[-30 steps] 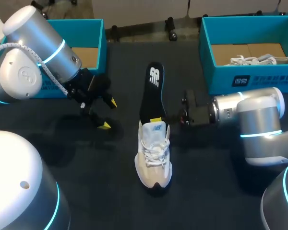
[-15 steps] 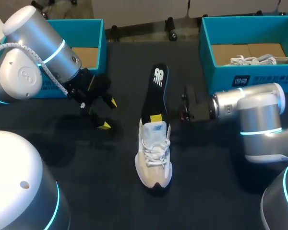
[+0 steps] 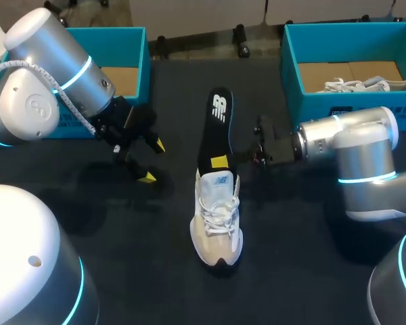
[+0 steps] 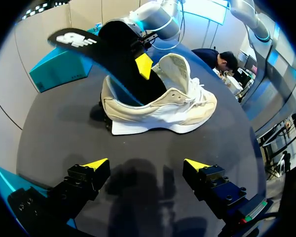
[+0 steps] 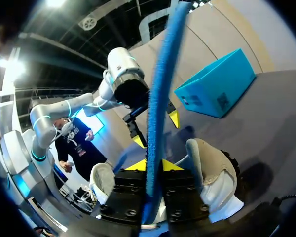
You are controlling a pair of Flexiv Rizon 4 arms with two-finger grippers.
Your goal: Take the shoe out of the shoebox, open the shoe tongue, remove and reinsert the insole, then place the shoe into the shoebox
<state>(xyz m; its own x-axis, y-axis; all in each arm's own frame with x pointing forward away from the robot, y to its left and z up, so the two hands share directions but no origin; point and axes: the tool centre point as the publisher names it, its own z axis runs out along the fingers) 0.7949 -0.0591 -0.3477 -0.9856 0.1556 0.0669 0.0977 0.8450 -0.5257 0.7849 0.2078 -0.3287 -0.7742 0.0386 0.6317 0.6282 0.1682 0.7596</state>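
Black insole (image 3: 215, 128) juts from cream shoe (image 3: 217, 217), pinched in right gripper (image 3: 220, 162); left gripper (image 3: 151, 161) gapes. Right box (image 3: 311, 105) holds 1 sneaker (image 3: 352, 84).

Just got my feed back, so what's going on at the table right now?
The right end effector is shut on the black insole, whose lower end sits in the opening of the shoe while the rest sticks out at a slant. The shoe stands upright on the table. The left end effector hangs open beside the shoe, holding nothing.
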